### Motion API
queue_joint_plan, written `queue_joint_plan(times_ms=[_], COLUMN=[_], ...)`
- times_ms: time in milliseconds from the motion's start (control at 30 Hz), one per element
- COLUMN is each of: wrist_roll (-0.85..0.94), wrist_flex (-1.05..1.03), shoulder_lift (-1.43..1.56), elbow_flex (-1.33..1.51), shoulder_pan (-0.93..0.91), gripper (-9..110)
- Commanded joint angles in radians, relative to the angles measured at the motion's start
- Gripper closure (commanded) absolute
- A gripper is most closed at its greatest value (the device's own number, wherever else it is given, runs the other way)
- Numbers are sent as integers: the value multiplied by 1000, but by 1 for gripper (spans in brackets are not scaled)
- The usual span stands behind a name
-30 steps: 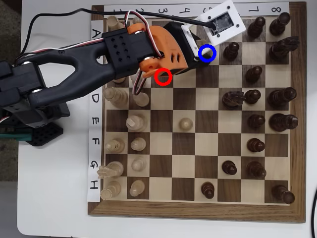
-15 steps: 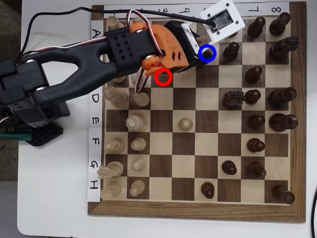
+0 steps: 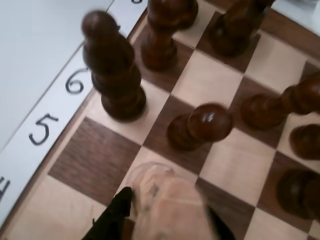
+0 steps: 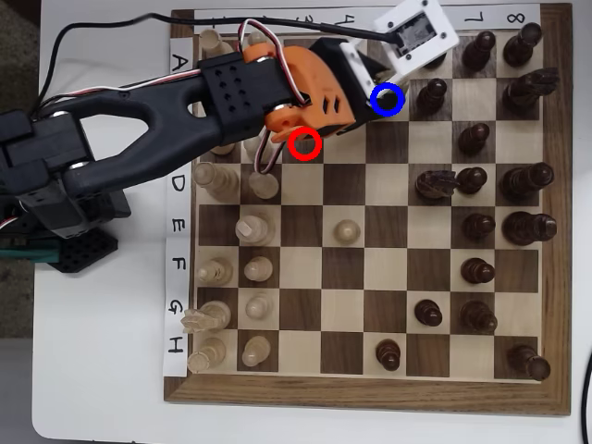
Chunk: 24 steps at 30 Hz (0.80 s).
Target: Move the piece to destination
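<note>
Counter: white counter (image 4: pixel 102 388) under a wooden chessboard (image 4: pixel 370 388).
Gripper: gripper (image 3: pixel 167 215) closed around the piece (image 3: pixel 167 200), held upright between its black fingers.
Destination: blue ring (image 4: pixel 388 99) lies just beside the gripper's tip, overhead view; whether directly beneath, I cannot tell.

I note a wooden chessboard (image 4: pixel 365 393) lying on a white table (image 4: pixel 102 370). Dark brown pieces (image 4: pixel 478 270) stand grouped toward the right side of the overhead view, one of them (image 4: pixel 388 353) apart in the bottom row. Pale pieces (image 4: pixel 257 269) occupy the left columns, with a single pale pawn (image 4: pixel 346 230) alone near the board's centre. A red ring (image 4: pixel 304 142) marks one square. In the wrist view I read the handwritten digits 5 (image 3: pixel 43 129) and 6 (image 3: pixel 75 81) on a white label strip (image 3: pixel 30 150).
</note>
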<state>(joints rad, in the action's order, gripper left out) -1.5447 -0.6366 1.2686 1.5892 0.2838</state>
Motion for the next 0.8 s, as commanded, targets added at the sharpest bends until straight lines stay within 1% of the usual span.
queue_joint_plan(times_ms=[0,167,400,600,767], wrist_roll=[8,26,51,54,120], wrist_flex=[-3,-15,-46,-114,-126], shoulder_lift=[48,100,221,374,534], elbow_flex=[6,37,110,167,183], shoulder_pan=[-15,-17,0,17,14], gripper=[85,76,70,70,71])
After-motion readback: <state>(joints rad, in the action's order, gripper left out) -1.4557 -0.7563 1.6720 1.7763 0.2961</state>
